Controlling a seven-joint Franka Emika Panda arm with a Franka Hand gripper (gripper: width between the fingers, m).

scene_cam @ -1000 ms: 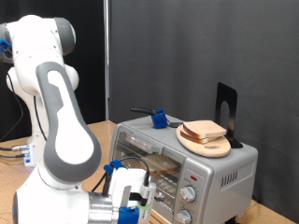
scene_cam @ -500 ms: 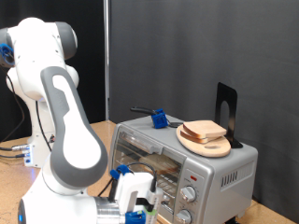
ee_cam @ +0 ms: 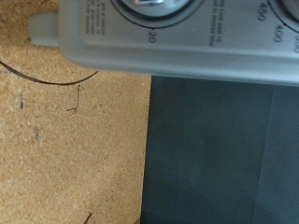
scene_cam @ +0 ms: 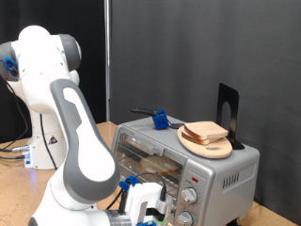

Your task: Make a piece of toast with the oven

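- The white arm (scene_cam: 71, 141) filled the exterior view's left half, bending down from its base to the bottom edge of the picture in front of the oven.
- The oven (scene_cam: 183, 160), silver-grey with a glass door, stood on the cork-brown surface (ee_cam: 65, 140) at the exterior view's right; its knobs sat at the front's right end. In the wrist view its grey knob panel (ee_cam: 187, 42) with printed numbers showed close up, beside the dark backdrop beyond the surface.
- A round wooden board (scene_cam: 205, 143) lay on top of the oven, just before a black upright stand (scene_cam: 228, 113).
- Two slices of toast (scene_cam: 204, 131) rested, stacked, on that board, on the oven's roof; something pale brown also showed behind the oven's glass.
- The claw (scene_cam: 143, 202) hung low at the exterior view's bottom, just before the oven's front; whether its fingers were spread or pressed together, I cannot tell.
- A small blue item (scene_cam: 160, 120) sat on the oven's top, left of the board.
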